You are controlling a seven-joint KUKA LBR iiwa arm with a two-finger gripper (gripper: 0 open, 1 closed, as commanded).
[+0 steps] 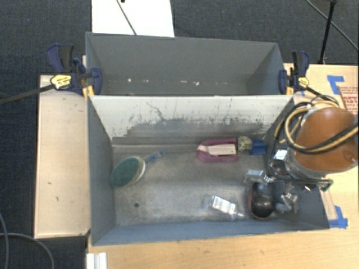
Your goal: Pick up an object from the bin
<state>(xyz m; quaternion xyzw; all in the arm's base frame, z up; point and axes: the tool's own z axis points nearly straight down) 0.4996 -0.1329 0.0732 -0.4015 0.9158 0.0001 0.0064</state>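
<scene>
— Which thing is the gripper at?

— A dark, glossy rounded thing (259,207) in the bin's (179,116) lower right corner as the camera sees it, hard by the front wall and close to the right wall. The gripper (265,196) sits directly over it, below the arm's orange cover (328,139).

— Has it got hold of it?

— I cannot tell; the wrist hides how the jaws stand.

— What crowds that corner?

— A clear packet (223,205) just to the left, near the front wall. Along the back wall lie a purple case (217,150), a speckled ball (244,144) and a blue piece (258,147), apart from the gripper.

— And open room?

— The middle of the floor is bare. A green round brush (128,171) lies well apart, near the left wall.
</scene>
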